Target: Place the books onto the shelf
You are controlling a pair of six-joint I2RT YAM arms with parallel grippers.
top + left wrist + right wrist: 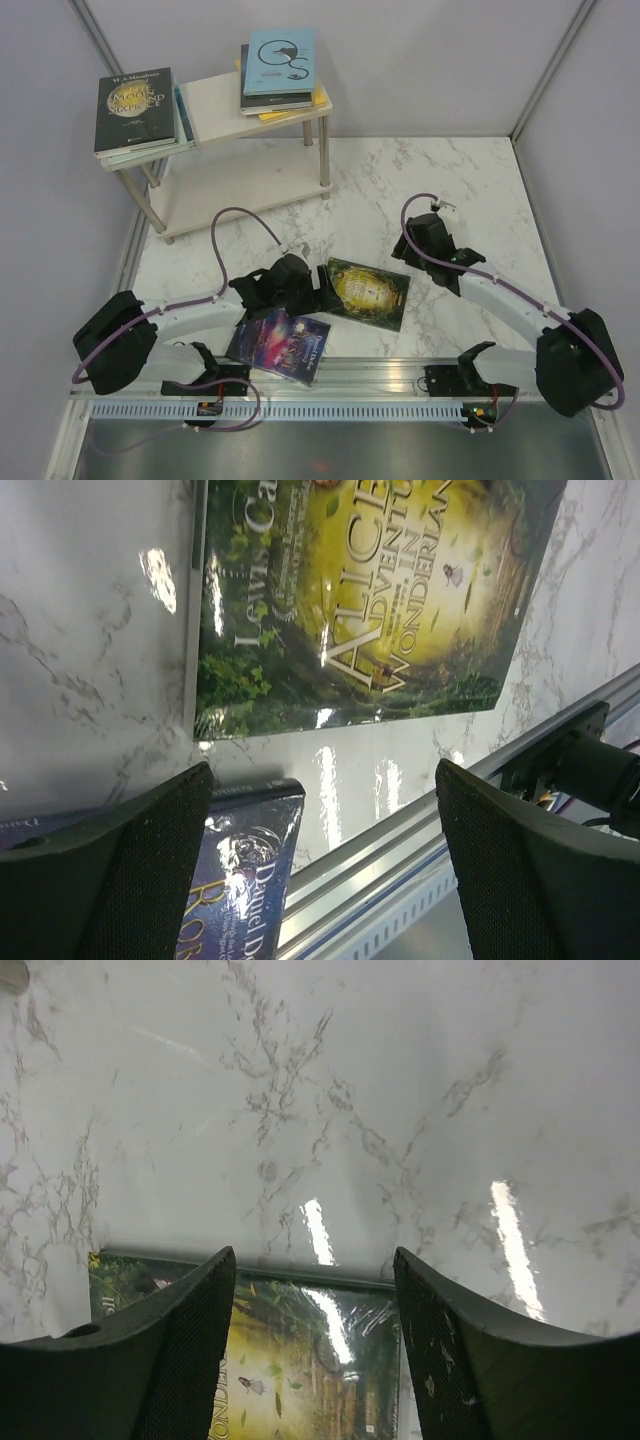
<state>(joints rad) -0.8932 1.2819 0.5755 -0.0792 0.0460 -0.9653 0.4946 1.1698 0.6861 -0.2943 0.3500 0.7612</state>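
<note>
Top external view, starting far left: the shelf stands at the back corner of the marble table. A black book with a gold title lies flat on the left end of its top board, overhanging the edge, with more books under it. On the right end of the same board there's a second stack, a light blue book on top and a yellow book poking out beneath.

Down to the table now. The left gripper sits low between two loose books. The purple galaxy book lies flat by the near edge, partly under that arm. Just right of it, the green-gold book lies flat and angled.

Left wrist view: the left gripper has its jaws spread wide, with nothing held between them. The green-gold book fills the frame ahead, and the purple galaxy book peeks past one finger beside the aluminium rail.

Further right, the right gripper hangs just past the green-gold book's far corner. On the right wrist view, the right gripper has its jaws parted and holds nothing. The green-gold book shows its edge below the fingertips; whether they touch it, I can't tell.
</note>
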